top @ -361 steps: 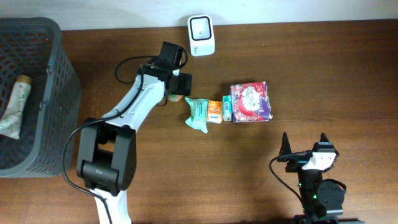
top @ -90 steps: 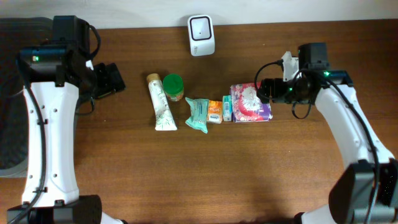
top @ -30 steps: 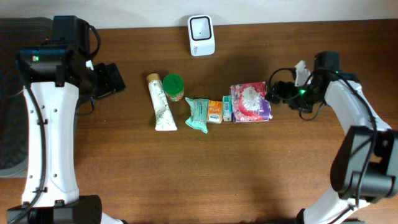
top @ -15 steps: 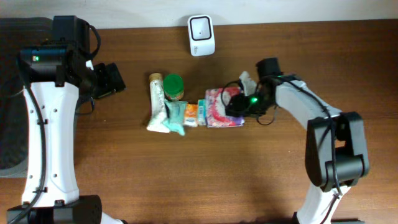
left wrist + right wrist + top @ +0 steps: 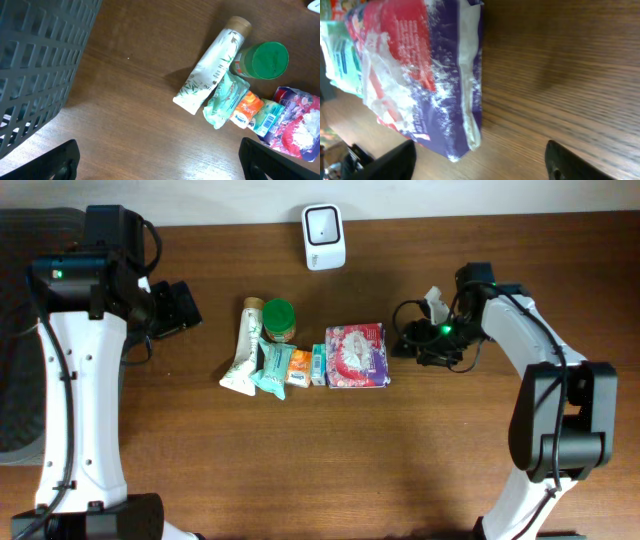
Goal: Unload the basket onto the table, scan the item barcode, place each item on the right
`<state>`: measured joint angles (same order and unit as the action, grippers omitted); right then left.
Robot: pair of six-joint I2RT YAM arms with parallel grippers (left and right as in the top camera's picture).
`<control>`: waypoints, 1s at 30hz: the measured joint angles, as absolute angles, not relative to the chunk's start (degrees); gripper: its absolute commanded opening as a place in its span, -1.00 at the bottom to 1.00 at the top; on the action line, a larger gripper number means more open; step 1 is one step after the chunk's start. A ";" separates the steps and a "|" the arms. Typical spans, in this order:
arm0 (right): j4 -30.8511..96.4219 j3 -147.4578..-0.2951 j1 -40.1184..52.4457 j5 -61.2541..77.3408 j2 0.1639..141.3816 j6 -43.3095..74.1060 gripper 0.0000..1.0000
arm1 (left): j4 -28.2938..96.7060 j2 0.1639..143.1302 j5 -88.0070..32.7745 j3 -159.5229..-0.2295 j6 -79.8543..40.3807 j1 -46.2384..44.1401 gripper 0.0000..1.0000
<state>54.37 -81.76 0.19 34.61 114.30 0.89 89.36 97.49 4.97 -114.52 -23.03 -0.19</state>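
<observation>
A white scanner point(image 5: 324, 236) stands at the table's back edge. In front of it several items lie bunched in a row: a white tube point(image 5: 242, 350), a green-lidded jar point(image 5: 279, 320), a teal pack point(image 5: 270, 368), an orange pack point(image 5: 299, 366), a small box point(image 5: 318, 365) and a red and purple tissue pack point(image 5: 356, 355). My right gripper point(image 5: 408, 340) is open just right of the tissue pack point(image 5: 420, 65), with nothing held. My left gripper point(image 5: 175, 310) hangs open to the left of the tube point(image 5: 212, 65), also with nothing in it.
A dark mesh basket point(image 5: 15, 380) fills the far left of the table and shows in the left wrist view point(image 5: 35, 65). Bare wood lies in front of the row and to the right of the right arm.
The right gripper swept left against the tissue pack, pushing the whole row left and bunching it so the tube tilted. It then drew back to the right. The left arm rose and moved left.
</observation>
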 measured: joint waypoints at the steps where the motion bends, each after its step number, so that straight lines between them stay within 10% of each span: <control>1: 54.39 -81.76 0.82 34.63 114.30 0.86 0.97 | 89.34 97.49 4.97 -114.52 -23.03 -0.19 0.98; 7: 51.72 -81.17 4.34 34.65 114.30 0.89 0.99 | 89.34 97.49 4.95 -114.52 -23.03 -0.19 0.99; 10: 50.09 -79.37 4.34 34.65 114.39 1.02 0.52 | 89.34 97.49 4.97 -114.52 -23.03 -0.19 0.98; 17: 42.52 -74.11 4.34 37.85 114.43 2.02 0.34 | 89.32 97.49 4.97 -114.52 -23.03 -0.19 0.98; 23: 37.43 -69.08 4.34 41.80 114.45 3.90 -0.93 | 89.36 97.49 4.95 -114.52 -23.03 -0.19 0.98; 30: 50.78 -75.81 -2.00 41.10 114.52 5.08 -0.92 | 89.43 97.49 4.95 -114.52 -23.03 -0.19 0.99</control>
